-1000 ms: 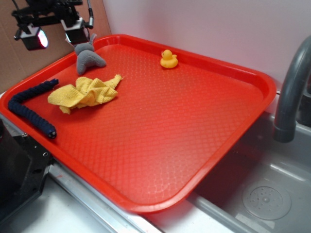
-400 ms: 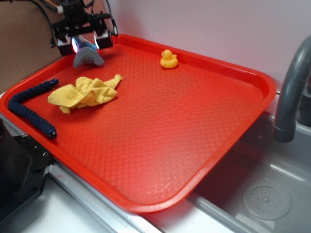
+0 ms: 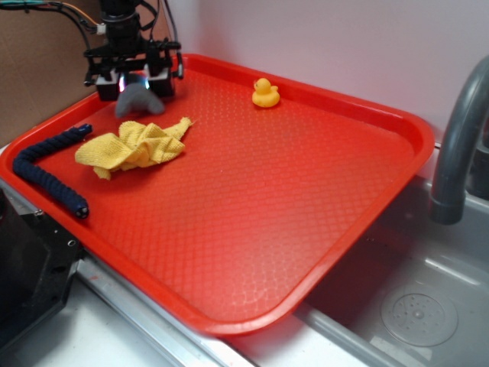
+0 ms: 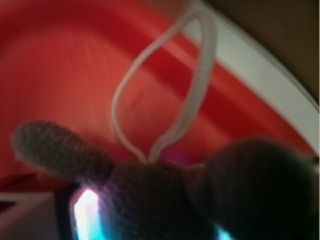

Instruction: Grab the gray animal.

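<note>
Exterior: hand (image 3: pixel 134 79) over gray animal (image 3: pixel 138 102)

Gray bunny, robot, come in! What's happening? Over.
Gripper down over gray animal, jaws' state unclear. Animal in tray's far corner. Yellow cloth beside it, not blocking.

The exterior view is evenly bright and fairly sharp, with soft sheen on the red tray (image 3: pixel 321 191). A small glow shines at the gripper (image 3: pixel 134 79). The wrist view is dim, blurred and smeared; the gray animal (image 4: pixel 165 195) just beneath is out of focus.
</note>
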`<state>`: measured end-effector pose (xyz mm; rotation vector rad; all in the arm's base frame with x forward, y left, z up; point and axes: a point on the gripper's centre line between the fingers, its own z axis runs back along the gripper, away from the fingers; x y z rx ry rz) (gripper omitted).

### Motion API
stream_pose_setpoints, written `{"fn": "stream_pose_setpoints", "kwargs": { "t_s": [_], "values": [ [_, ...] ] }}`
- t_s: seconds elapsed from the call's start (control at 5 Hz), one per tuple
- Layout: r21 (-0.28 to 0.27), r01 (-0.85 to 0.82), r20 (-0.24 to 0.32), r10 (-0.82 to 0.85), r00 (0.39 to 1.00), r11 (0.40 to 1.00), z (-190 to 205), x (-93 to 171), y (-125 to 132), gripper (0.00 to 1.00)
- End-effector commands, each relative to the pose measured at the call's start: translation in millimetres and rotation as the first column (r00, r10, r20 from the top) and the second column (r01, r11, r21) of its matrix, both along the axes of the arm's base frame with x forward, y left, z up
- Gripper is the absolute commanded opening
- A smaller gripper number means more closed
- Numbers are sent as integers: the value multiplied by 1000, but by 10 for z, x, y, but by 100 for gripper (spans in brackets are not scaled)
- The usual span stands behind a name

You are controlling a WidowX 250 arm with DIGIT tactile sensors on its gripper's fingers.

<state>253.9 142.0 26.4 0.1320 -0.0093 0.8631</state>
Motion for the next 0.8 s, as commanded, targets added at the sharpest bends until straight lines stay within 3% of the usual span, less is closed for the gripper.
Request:
{"fn": "stream_pose_setpoints", "kwargs": {
  "t_s": [0.0, 0.2, 0.6],
  "values": [
    [26, 293, 214, -292, 932, 956, 1079, -278, -467, 0],
    [2, 414, 174, -408, 896, 910, 1501, -385, -682, 0],
    [-55, 526, 127, -516, 847, 849, 1667, -449, -899, 0]
  ]
}}
